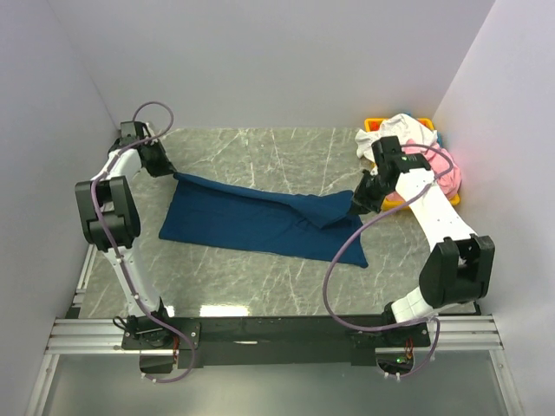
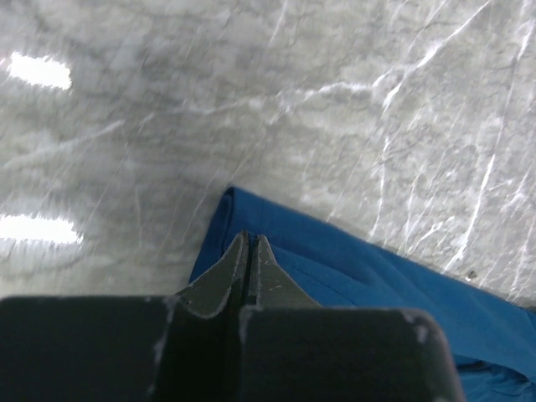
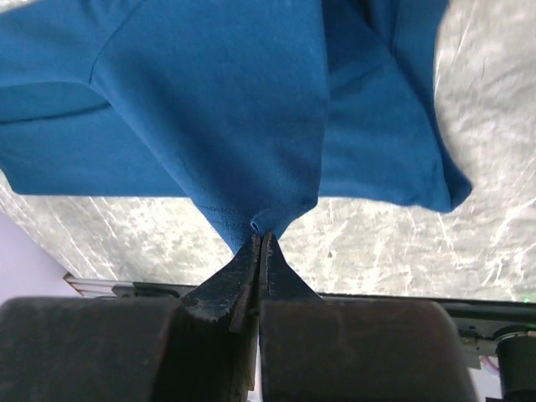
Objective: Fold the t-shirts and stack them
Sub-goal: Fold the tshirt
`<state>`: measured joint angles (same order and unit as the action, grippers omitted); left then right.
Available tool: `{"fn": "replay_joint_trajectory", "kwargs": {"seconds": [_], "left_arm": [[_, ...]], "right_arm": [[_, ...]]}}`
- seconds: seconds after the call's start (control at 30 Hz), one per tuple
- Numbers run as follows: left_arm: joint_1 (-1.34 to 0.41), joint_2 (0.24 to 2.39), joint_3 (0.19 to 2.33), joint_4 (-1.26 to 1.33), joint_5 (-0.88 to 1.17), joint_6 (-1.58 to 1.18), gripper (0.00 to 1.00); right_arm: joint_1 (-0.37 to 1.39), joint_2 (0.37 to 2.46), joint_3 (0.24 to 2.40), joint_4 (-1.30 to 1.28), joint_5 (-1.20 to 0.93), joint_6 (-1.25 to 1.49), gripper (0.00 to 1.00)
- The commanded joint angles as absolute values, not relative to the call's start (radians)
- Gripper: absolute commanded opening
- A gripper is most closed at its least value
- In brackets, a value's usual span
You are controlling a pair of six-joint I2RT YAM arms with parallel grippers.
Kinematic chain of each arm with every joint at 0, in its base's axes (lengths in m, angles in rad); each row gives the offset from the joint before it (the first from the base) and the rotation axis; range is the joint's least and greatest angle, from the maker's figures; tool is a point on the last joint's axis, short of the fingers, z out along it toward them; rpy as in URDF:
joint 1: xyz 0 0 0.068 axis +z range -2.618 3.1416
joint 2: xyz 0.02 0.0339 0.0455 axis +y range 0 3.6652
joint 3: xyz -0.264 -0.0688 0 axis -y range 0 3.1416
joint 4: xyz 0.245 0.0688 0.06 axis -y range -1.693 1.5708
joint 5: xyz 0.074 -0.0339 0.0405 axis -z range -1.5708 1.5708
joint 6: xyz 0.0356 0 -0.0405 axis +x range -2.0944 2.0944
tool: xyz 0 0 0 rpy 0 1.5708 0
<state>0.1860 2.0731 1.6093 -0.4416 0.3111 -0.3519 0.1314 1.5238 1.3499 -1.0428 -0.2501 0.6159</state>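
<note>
On grey-veined marble bench (image 1: 260, 147) between pale lilac walls (image 1: 260, 61): navy t-shirt (image 1: 251, 221), far-left corner pinched in left fingers (image 2: 230, 272), right end pinched in right fingers (image 3: 239, 276).

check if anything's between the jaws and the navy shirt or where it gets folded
Nothing visible. Both arms' jaws are shut on the navy t-shirt, at its left corner and right end. The table around it is bare; the other shirts lie at the yellow bin, far right.
</note>
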Motion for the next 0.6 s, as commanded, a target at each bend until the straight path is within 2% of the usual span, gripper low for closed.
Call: {"fn": "replay_joint_trajectory", "kwargs": {"seconds": [0.0,0.57], "left_arm": [[0.187,1.987,1.586,-0.457,0.256,-0.328,0.0],[0.187,1.87,1.424,-0.483,0.16,-0.348,0.0]], "right_arm": [[0.146,1.465,1.316,-1.006,-0.261,0.65,0.0],[0.163,1.413,1.203,-1.028,-0.273,0.658,0.0]]}}
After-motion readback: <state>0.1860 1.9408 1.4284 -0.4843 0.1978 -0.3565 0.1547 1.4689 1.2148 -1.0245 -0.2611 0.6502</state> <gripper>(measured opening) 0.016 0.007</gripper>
